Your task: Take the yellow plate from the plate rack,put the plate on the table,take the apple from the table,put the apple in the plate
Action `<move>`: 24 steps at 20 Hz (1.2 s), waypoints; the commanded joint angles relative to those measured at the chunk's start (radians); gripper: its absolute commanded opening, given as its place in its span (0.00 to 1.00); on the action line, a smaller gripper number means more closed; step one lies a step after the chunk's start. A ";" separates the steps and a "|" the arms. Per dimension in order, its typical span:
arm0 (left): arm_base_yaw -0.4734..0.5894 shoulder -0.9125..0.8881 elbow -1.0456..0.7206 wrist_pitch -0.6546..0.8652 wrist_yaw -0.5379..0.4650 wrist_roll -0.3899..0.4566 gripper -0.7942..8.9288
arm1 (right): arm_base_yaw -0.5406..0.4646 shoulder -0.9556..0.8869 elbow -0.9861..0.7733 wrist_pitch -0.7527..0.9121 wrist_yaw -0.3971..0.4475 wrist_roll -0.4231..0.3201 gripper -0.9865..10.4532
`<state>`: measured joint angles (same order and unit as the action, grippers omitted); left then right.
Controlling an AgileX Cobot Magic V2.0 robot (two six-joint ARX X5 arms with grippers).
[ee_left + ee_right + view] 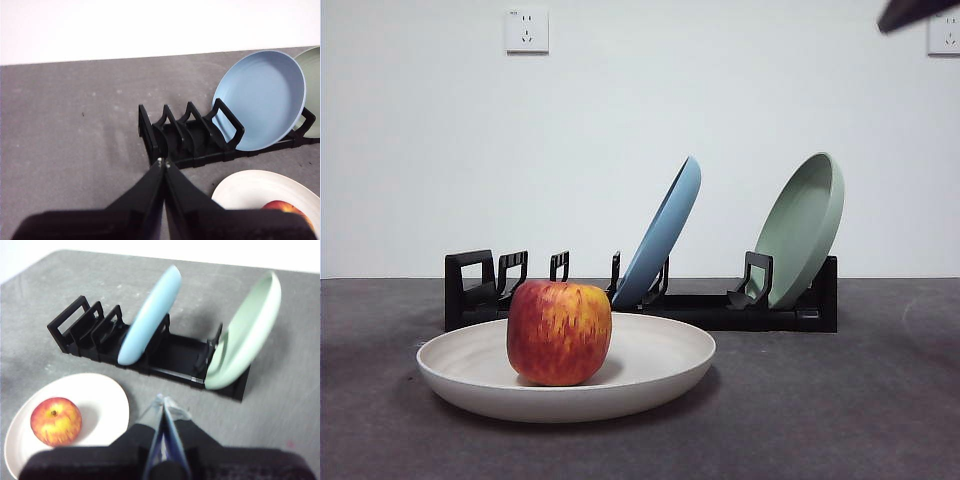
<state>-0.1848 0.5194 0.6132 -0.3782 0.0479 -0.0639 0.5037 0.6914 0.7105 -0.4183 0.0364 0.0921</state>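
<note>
Sitting in the cream plate (650, 372) on the table (840, 410) before the rack (720, 310), the apple (559, 332) rests untouched, left gripper (163, 163) and right gripper (163, 402) both pressed together, raised clear.

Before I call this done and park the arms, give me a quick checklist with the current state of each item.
1. Yellow plate out of the rack, flat on the table: ok.
2. Apple inside the plate, upright, not on the rim: ok.
3. Left gripper shut, holding nothing, away from the plate: ok.
4. Right gripper shut, holding nothing, above the table clear of plate and rack: ok.
5. Blue plate and green plate standing in the rack, leaning: ok.
6. Apple steady enough not to roll: cannot tell.
</note>
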 commanded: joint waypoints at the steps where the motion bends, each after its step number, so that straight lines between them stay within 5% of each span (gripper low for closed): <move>1: 0.002 -0.059 -0.067 0.014 -0.029 -0.023 0.07 | 0.002 -0.089 -0.137 0.048 0.042 0.050 0.07; 8: 0.002 -0.171 -0.149 0.044 -0.046 -0.046 0.07 | 0.001 -0.232 -0.263 0.059 0.052 0.051 0.07; 11: 0.002 -0.166 -0.149 -0.014 -0.046 -0.068 0.08 | 0.001 -0.225 -0.263 0.058 0.047 0.156 0.07; 22: 0.002 -0.162 -0.149 -0.091 -0.046 -0.068 0.08 | 0.001 -0.225 -0.262 0.048 0.048 0.158 0.07; 24: 0.002 -0.162 -0.149 -0.090 -0.052 0.000 0.08 | 0.001 -0.225 -0.262 0.047 0.048 0.158 0.07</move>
<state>-0.1848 0.3580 0.4690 -0.4702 -0.0032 -0.1070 0.5037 0.4679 0.4545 -0.3740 0.0826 0.2401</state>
